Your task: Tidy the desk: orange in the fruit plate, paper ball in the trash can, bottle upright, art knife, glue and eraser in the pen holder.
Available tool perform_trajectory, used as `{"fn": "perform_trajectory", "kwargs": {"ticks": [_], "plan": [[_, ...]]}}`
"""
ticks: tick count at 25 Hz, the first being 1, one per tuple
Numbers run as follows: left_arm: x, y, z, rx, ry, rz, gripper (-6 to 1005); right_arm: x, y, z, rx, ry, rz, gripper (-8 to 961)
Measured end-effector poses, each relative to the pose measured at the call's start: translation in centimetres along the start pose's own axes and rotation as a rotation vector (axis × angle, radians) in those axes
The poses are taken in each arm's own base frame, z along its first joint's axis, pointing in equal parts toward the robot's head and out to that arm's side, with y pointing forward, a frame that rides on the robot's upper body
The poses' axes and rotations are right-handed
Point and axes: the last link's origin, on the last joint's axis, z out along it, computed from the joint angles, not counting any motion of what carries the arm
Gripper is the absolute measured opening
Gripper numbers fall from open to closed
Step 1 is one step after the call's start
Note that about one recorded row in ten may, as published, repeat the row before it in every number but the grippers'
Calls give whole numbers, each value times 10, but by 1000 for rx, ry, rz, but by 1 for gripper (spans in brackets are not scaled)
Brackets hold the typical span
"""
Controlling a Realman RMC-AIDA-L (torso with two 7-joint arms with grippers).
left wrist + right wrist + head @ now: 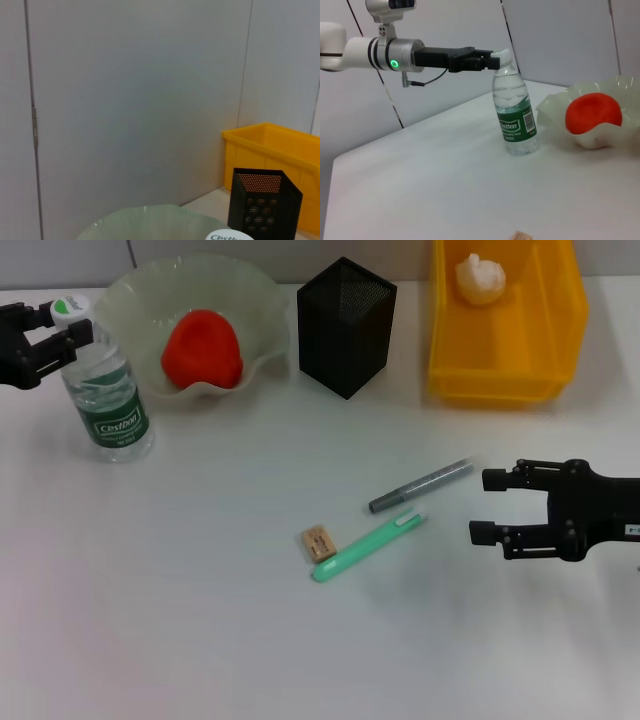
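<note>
Bottle [103,390] stands upright beside the plate [260,300], left gripper [60,340] clenched on its neck to steady it; right gripper [490,506], fingers released, hovers near the grey pen-like stick [368,546].

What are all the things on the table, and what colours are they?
Orange: one, orange-red, in the fruit plate.
Fruit plate: one, pale translucent, wavy rim, far left.
Bottle: one, clear with green label, white and green cap, upright beside the plate.
Pen holder: one, black mesh, far centre.
Trash bin: one, yellow, far right.
Paper ball: one, white, inside the bin.
Grey pen-like stick: one, near centre.
Green pen-like stick: one, beside the grey one.
Eraser: one, tan, next to the green stick.
Table: one, white.
Left gripper: black, at the bottle's cap.
Right gripper: black, open, right of the sticks.
</note>
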Motion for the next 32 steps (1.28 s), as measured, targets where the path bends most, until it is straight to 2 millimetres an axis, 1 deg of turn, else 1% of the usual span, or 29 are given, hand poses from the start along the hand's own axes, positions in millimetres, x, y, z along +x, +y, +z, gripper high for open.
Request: {"fn": "perform_trajectory", "kwargs": {"ticks": [5, 13, 16, 19, 20, 21, 26, 28, 29, 30, 32], "plan": [[-3, -2, -1, 22, -5, -16, 477, -2, -2, 1, 3, 0, -5, 696], [-1, -3, -2, 17, 2, -15, 485, -5, -3, 3, 0, 1, -12, 689], [5, -2, -7, 12, 53, -24, 698, -6, -3, 3, 0, 0, -13, 686], [13, -3, -16, 2, 114, -29, 760, -6, -3, 3, 0, 0, -13, 684], [13, -3, -16, 2, 114, -29, 781, -6, -3, 3, 0, 0, -13, 683], [18, -3, -21, -18, 143, -37, 802, -6, -3, 3, 0, 0, -13, 682], [31, 8, -30, -119, 237, -63, 802, -6, -3, 3, -1, -1, -2, 678], [35, 18, -34, -190, 266, -75, 802, -7, -3, 4, -4, -3, 4, 676], [37, 26, -34, -252, 273, -78, 802, -8, -3, 4, -6, -4, 8, 676], [38, 28, -34, -271, 274, -79, 802, -9, -4, 3, -6, -5, 13, 675], [37, 41, -32, -364, 258, -85, 802, -12, -5, 3, -8, -5, 24, 673]]}}
